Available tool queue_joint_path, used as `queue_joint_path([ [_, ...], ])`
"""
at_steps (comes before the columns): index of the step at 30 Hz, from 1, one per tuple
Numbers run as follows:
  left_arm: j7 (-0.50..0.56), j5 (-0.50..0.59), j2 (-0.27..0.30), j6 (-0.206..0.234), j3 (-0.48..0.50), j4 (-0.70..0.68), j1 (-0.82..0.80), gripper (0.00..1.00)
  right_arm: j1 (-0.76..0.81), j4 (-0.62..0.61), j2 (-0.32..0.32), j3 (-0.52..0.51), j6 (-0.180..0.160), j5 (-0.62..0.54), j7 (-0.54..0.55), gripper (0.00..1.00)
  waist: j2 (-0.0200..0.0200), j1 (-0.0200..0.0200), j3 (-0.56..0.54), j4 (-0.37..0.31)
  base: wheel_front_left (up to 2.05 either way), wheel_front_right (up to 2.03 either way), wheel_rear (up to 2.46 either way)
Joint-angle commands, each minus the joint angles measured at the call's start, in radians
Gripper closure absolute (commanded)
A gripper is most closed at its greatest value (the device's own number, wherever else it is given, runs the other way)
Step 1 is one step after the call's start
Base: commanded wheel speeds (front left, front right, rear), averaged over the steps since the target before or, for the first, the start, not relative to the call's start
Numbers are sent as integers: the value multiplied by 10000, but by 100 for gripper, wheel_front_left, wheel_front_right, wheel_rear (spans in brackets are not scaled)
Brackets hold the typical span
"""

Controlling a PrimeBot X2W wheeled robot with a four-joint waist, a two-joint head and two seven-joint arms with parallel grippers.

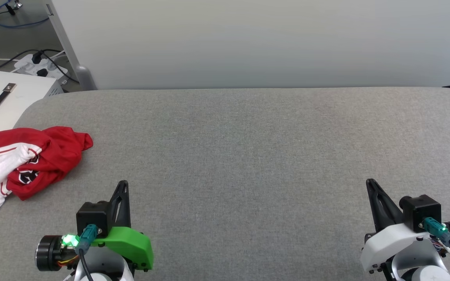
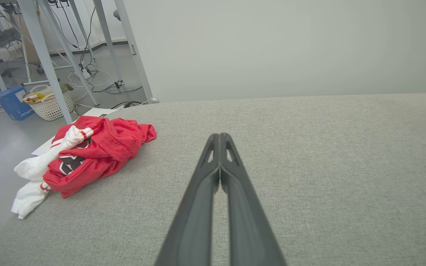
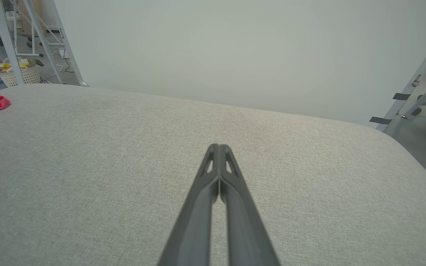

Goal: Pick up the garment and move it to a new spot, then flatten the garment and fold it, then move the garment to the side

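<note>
**Desk:** Where is the garment?

**Operator:** I see the red jersey T-shirt with white sleeves (image 1: pixel 37 158) crumpled in a heap at the left edge of the grey fabric-covered table (image 1: pixel 248 156), nearer the far left corner. Its white sleeves lie right at that edge.

**Desk:** And your tools?

**Operator:** My left gripper (image 1: pixel 123 182) hovers by the front edge, fingers pressed together on nothing, apart from the shirt. My right gripper (image 1: pixel 369 180) is the same, towards the front right.

**Desk:** Any containers?

**Operator:** Off the far left corner, on the floor, a white woven basket (image 2: pixel 52 107) holds yellow and white items (image 2: pixel 37 97). I cannot tell what they are. A blue box (image 2: pixel 13 103) stands just beside it.
</note>
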Motion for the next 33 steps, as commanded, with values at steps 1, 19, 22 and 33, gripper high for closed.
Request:
queue_joint_path([
  [1,-9,97,-49,41,3,-22,-174,100,-165,20,-3,14,-9,-99,30,100,0,0,0,0,0,0,0],
  [19,-9,97,-49,41,3,-22,-174,100,-165,20,-3,14,-9,-99,30,100,0,0,0,0,0,0,0],
  [22,-9,97,-49,41,3,-22,-174,100,-165,20,-3,14,-9,-99,30,100,0,0,0,0,0,0,0],
  [33,-9,97,-49,41,3,-22,-174,100,-165,20,-3,14,-9,-99,30,100,0,0,0,0,0,0,0],
])
